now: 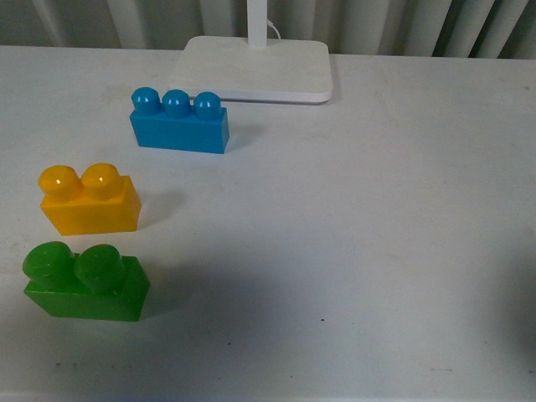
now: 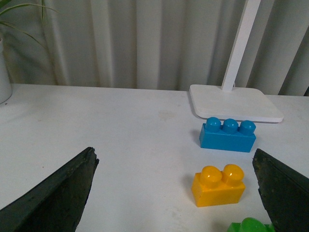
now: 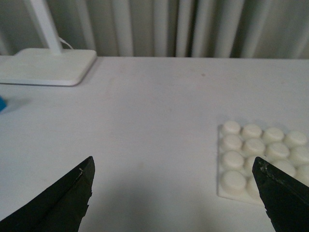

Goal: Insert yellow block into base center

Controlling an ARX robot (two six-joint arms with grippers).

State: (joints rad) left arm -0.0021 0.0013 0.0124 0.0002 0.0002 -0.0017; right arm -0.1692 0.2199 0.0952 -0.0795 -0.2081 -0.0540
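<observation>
My left pincer (image 2: 174, 159) gapes wide, empty | my right pincer (image 3: 173, 164) the same | yellow block (image 2: 218, 185) stands loose before my left, between blue brick (image 2: 228, 135) and green brick (image 2: 248, 226) | base (image 3: 260, 159) bare near my right | nothing done yet: grasp, carry and press all remain | white table (image 1: 352, 251), lamp stand (image 1: 260, 69), pleated curtain (image 2: 145, 43) behind

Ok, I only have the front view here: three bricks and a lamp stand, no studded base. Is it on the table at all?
Observer: Yes, the base shows in the right wrist view, flat on the table.
Operator: Are the grippers holding anything?
Observer: The right gripper is open and empty.
Operator: And the left?
Observer: The left gripper is open too, the yellow block ahead of it, untouched.
</observation>
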